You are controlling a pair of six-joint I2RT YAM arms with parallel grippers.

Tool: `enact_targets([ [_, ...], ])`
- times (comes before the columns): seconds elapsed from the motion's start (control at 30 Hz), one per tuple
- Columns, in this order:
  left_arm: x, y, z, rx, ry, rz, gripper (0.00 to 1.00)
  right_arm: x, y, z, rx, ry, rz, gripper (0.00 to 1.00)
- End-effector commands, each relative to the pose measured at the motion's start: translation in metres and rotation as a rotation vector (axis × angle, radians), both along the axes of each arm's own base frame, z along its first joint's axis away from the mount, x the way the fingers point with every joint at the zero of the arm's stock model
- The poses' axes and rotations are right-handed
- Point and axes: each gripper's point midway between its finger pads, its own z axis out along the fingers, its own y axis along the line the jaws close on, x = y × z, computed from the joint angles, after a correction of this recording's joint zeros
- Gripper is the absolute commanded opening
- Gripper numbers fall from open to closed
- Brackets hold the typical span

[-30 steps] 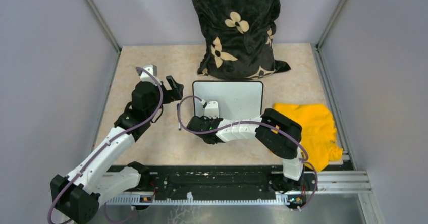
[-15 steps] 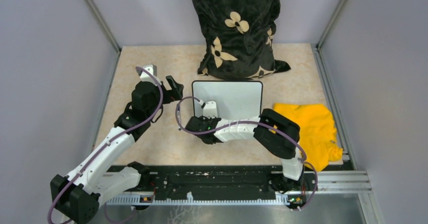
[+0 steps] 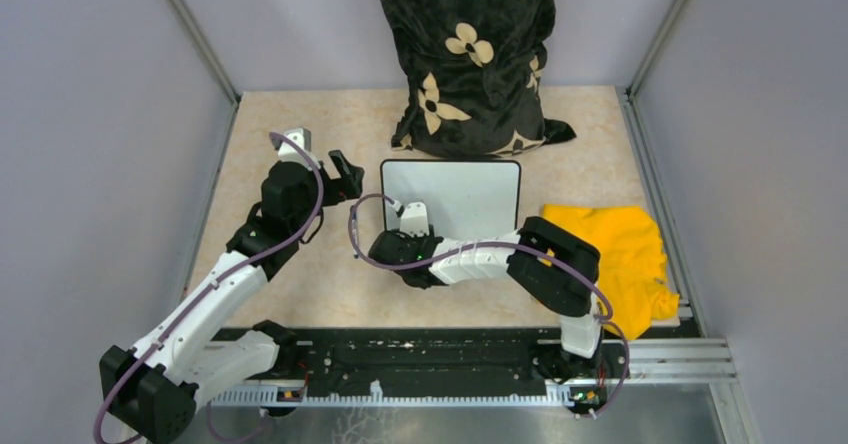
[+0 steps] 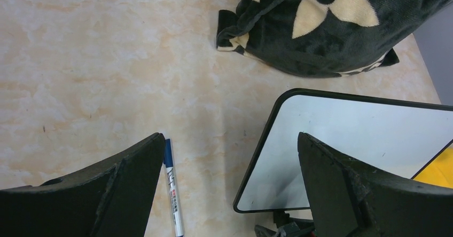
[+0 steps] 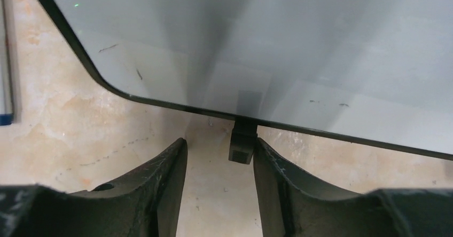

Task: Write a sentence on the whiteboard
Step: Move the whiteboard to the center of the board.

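Observation:
The whiteboard (image 3: 462, 192) lies flat mid-table, black-framed, its face blank apart from a few faint specks; no sentence shows on it. My right gripper (image 5: 219, 143) is open at the board's near edge, and the board's small black foot (image 5: 241, 142) sits between the tips against the right finger (image 5: 272, 173). A blue-capped marker (image 4: 172, 194) lies on the table left of the whiteboard (image 4: 342, 146), and its rear end shows at the edge of the right wrist view (image 5: 4, 87). My left gripper (image 4: 229, 135) hovers wide open above the board's left edge and the marker, holding nothing.
A black pillow with cream flowers (image 3: 470, 54) leans against the back wall just behind the board. A yellow cloth (image 3: 615, 254) lies crumpled to the right of the board. Grey walls close in the table on three sides.
The right wrist has slid a little left along the board's near edge, and the board has shifted slightly left with it. The left arm has not moved.

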Motion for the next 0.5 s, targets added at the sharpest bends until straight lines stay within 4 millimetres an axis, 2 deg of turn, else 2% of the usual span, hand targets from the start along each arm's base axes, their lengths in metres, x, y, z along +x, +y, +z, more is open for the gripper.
enact_targets([
  [0.0, -0.001, 0.003, 0.007, -0.003, -0.019, 0.018, 0.99, -0.020, 0.016, 0.021, 0.114, -0.018, 0.115, 0.50],
  [0.13, -0.002, 0.010, 0.010, 0.004, -0.029, 0.044, 0.99, -0.031, 0.021, 0.049, 0.221, -0.079, 0.196, 0.58],
  [0.27, -0.002, 0.014, 0.012, 0.010, -0.039, 0.062, 0.99, -0.043, 0.004, 0.074, 0.270, -0.152, 0.221, 0.63],
  [0.33, -0.002, 0.014, 0.012, 0.012, -0.040, 0.063, 0.99, -0.045, -0.018, 0.083, 0.302, -0.183, 0.179, 0.63],
  [0.4, -0.002, 0.013, 0.011, 0.013, -0.039, 0.058, 0.99, -0.043, -0.049, 0.088, 0.316, -0.228, 0.092, 0.63],
  [0.47, -0.001, 0.011, 0.009, 0.014, -0.034, 0.052, 0.99, -0.039, -0.082, 0.085, 0.286, -0.277, 0.013, 0.62],
])
